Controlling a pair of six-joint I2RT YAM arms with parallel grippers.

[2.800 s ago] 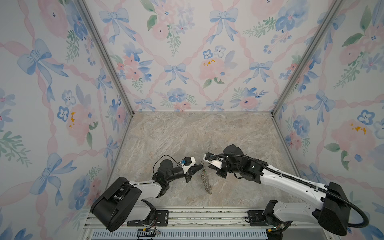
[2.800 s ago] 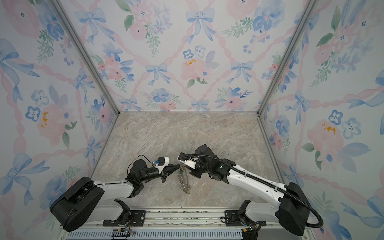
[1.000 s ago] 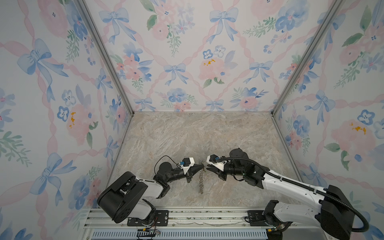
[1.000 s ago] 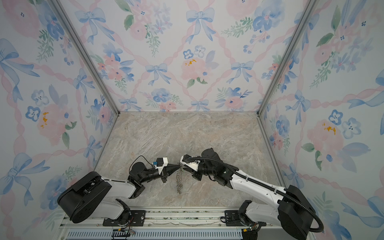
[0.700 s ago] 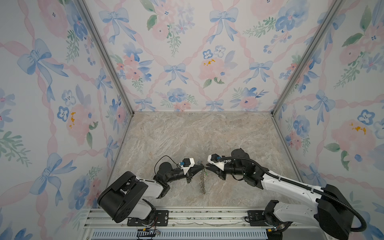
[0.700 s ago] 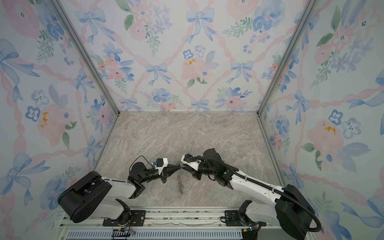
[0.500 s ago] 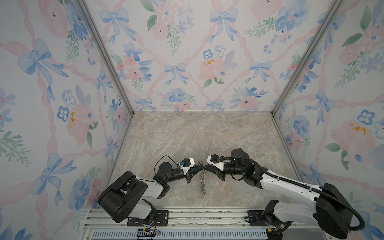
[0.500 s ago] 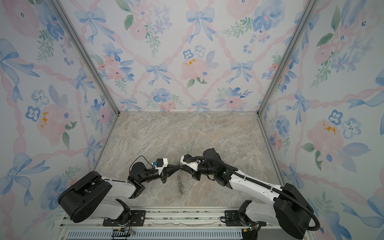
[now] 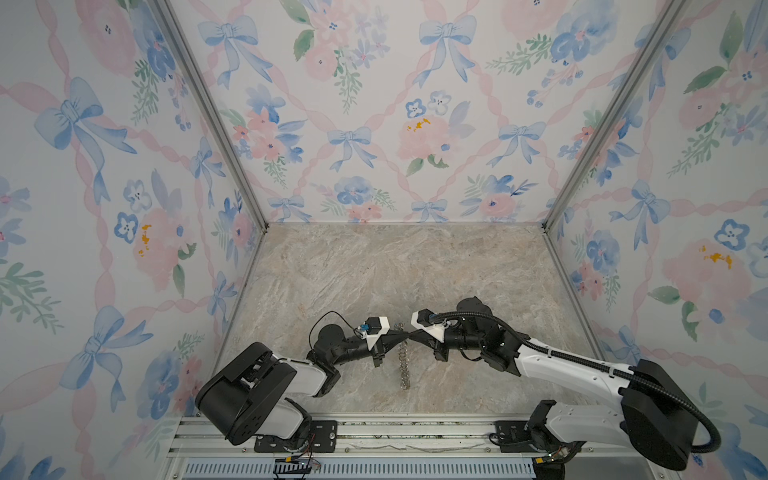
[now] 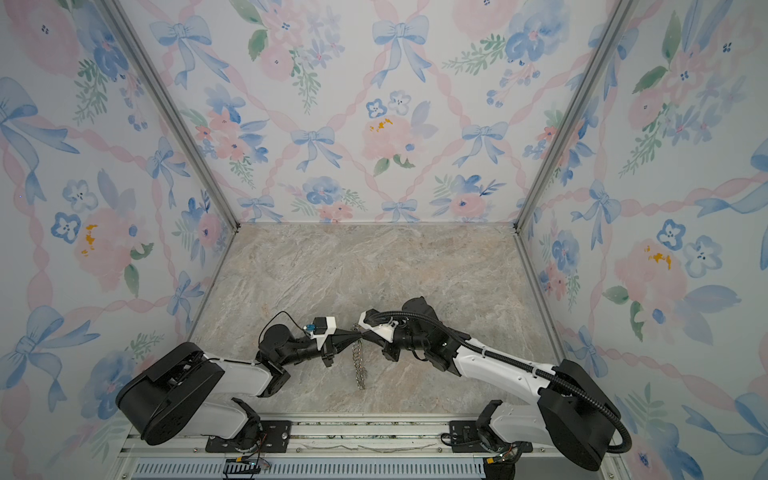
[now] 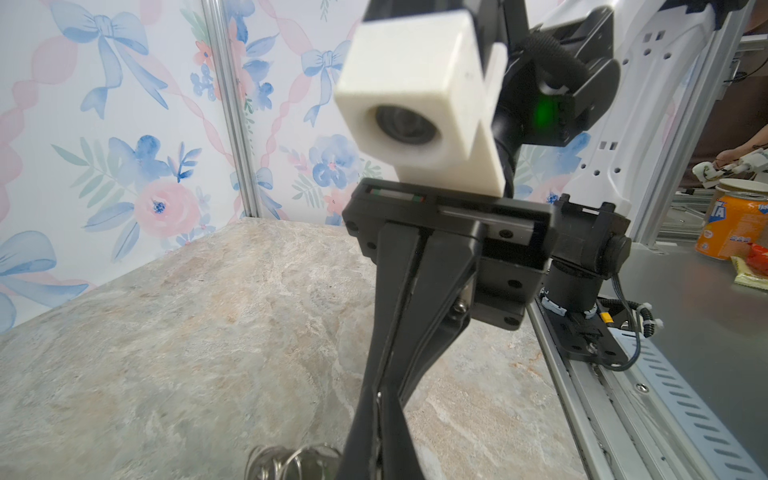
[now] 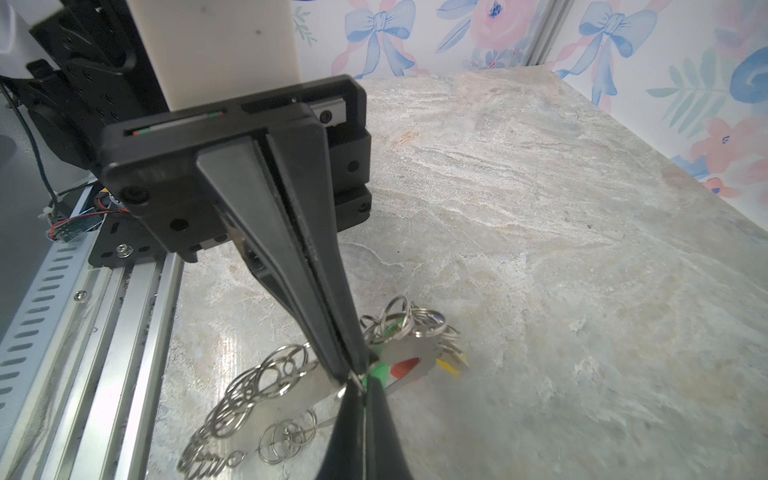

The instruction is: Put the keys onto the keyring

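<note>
The keyring (image 12: 299, 401), a flat grey oval metal plate rimmed with small silver wire rings, lies closest to me. Its near end trails toward the aluminium rail (image 12: 124, 316) and its far end is raised to the fingertips. In both top views the keyring (image 9: 404, 365) (image 10: 358, 365) shows edge-on, like a chain running back from where the two tips meet. Whether its low end touches the bench I cannot tell.

The left gripper (image 12: 348, 372) has its long black tapered fingers pressed together and seems to nip the plate's rim right at its tip. I judge it holds the plate tilted so the rings dangle free. Tip to tip against it, the right gripper (image 12: 362, 397) has its black fingers squeezed together too, with a green sliver showing in the seam. It pinches the flat metal plate, with a bit of green showing just past its fingertips. Meeting nose to nose makes sense, I reckon: the plate is steadiest next to the grip, so the right gripper can pinch it without the plate swinging away.

Just beyond the fingertips a red key head (image 12: 405, 368) and a yellow key head (image 12: 451, 366) sit by the plate's far end. Whether they are threaded on I cannot tell. Past the fingers stretches the marble-patterned tabletop (image 12: 540, 249), then the floral wallpaper (image 9: 374, 124).
</note>
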